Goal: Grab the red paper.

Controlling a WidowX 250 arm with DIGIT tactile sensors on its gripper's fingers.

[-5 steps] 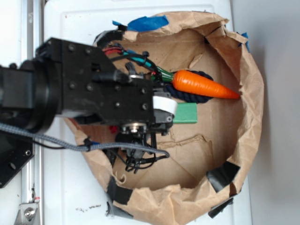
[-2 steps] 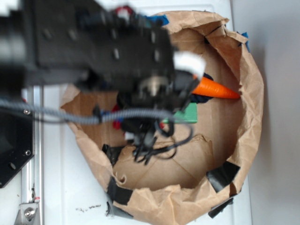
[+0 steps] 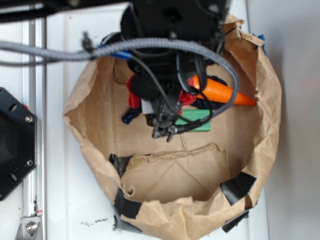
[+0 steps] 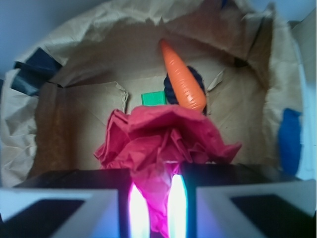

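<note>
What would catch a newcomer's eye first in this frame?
In the wrist view, the red paper fills the centre, its lower folds pinched between the glowing fingers of the gripper. Behind it the orange carrot points away, with a green block beside it. All sit inside a crumpled brown paper bag, which the black arm partly covers from above.

— What carries everything?
— A white table [image 3: 70, 210], with a crumpled brown paper bag [image 3: 270, 100] lying open on it.
— Anything else on it?
— A black base plate [image 3: 12, 145].
</note>
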